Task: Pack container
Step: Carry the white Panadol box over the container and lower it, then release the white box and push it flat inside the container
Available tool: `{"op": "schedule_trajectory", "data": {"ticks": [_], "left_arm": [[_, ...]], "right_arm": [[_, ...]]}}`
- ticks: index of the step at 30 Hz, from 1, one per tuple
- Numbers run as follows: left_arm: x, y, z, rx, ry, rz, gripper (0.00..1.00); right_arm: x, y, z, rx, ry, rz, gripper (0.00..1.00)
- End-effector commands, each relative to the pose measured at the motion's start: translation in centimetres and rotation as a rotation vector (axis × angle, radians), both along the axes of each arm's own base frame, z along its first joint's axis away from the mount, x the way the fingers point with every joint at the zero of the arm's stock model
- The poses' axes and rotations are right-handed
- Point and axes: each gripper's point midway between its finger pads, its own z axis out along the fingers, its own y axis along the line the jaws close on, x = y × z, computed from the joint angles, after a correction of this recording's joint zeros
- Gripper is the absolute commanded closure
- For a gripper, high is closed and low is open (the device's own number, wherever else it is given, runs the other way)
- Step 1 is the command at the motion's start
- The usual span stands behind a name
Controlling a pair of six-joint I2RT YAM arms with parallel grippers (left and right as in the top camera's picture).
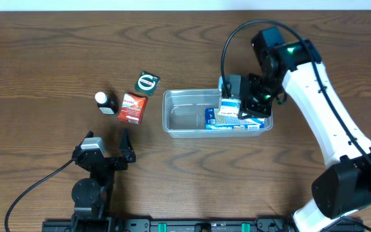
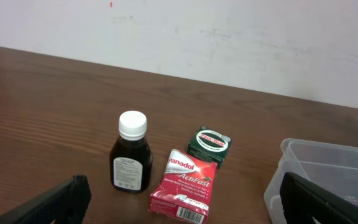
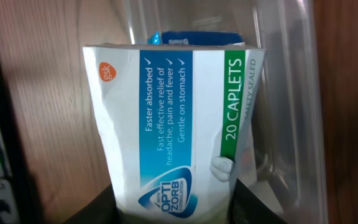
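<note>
Currently the right gripper [image 1: 236, 102] is closed on a white, blue and green caplet box [image 3: 179, 124] and holds it over the right half of the container [image 1: 185, 119]. The box is gripped at its lower end, with the "20 CAPLETS" panel facing the wrist camera. The container stands on the table [image 1: 44, 51], right of centre. A blue box [image 1: 237, 122] lies flat inside it along the near wall. The left gripper [image 1: 108, 151] is raised at the near left with its jaws spread apart, holding nothing. Left of the container stand a brown bottle [image 2: 131, 155] with a white cap, a red Panadol packet [image 2: 184, 185] and a green packet [image 2: 209, 144], close together.
</note>
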Motion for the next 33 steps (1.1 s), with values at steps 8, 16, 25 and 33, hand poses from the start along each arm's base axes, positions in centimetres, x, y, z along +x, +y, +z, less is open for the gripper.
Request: {"op": "schedule_trajectory", "data": {"ticks": [8,16,25,33], "left_arm": [[0.0,0.3,-1.9,0.010,0.052,0.012,0.02],[0.0,0.3,-1.9,0.010,0.052,0.012,0.02],[0.0,0.3,-1.9,0.010,0.052,0.012,0.02],[0.0,0.3,-1.9,0.010,0.052,0.012,0.02]], "right_arm": [[-1.0,0.4,-2.7,0.024,-0.014,0.146,0.59],[-0.4,0.5,-3.2,0.029,-0.053,0.186,0.57],[-0.1,0.4,-3.3,0.017,-0.068,0.187,0.53],[-0.1,0.4,-3.3,0.017,-0.067,0.187,0.53]]}}
